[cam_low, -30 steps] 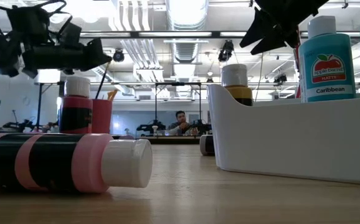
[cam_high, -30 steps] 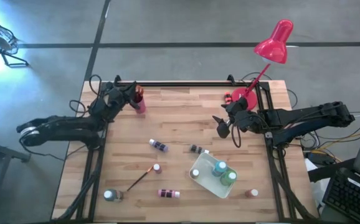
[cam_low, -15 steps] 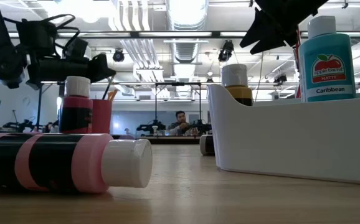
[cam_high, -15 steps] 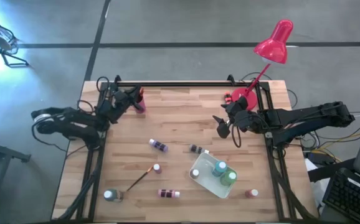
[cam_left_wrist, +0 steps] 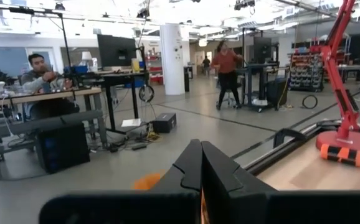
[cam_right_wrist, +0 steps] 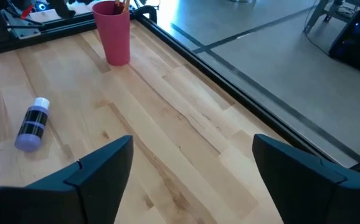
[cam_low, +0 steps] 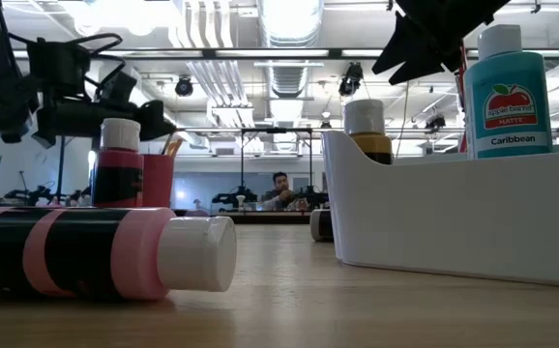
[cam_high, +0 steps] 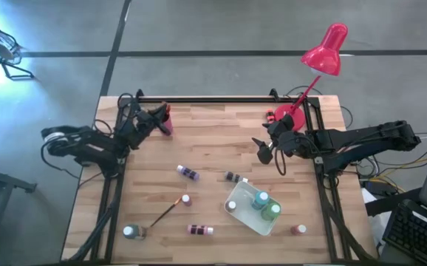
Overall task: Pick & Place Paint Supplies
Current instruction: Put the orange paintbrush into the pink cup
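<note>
Left gripper, pinched shut on a paintbrush, hangs beside the pink cup far left; a careless swing could topple it. Right gripper gapes wide above bottles scattered mid-table.

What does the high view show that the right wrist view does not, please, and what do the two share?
Only the high view shows the white tray holding three bottles, the paintbrush, the red lamp, and the shut left gripper by the pink cup. Only the right wrist view shows the open right gripper close up. Both show the pink cup, the purple bottle and the wooden table.
</note>
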